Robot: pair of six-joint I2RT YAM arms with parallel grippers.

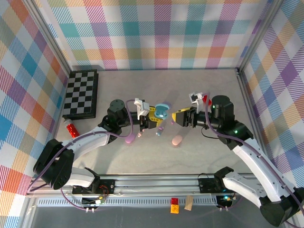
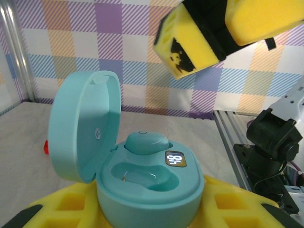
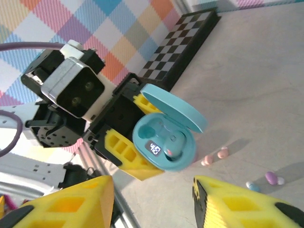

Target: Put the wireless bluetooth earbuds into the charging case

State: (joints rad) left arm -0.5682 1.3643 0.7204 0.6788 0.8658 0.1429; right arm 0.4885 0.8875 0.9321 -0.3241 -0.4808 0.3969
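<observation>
Left wrist view: one well filled, one well open

The charging case (image 2: 149, 185) sat with its lid swung up to the left. A teal earbud (image 2: 146, 142) was bedded in the far well, and the near well (image 2: 142, 176) lay bare beside the lit display. The left hand (image 2: 149, 216) was closed on the base of the case, its yellow pads on either side, holding it above the middle of the bench (image 3: 266, 71).

From the right wrist, the loose earbuds lay on the bench just beyond the case: a pink pair (image 3: 214, 156), a lilac one (image 3: 272, 177) and a pale blue one (image 3: 251, 186) close to it. The right hand (image 3: 152, 199) hung just to the right of the case with its fingers parted and nothing between them.

The step in hand looked to be fetching the next bud. To do it well, the right hand would likely need to:
- come down over one bud alone
- pinch it across the body so the stem stays free
- turn it to match the hollow before lowering

The left hand should keep the case level and steady. A bud that tiny could easily roll away or flip in the pinch.
</observation>
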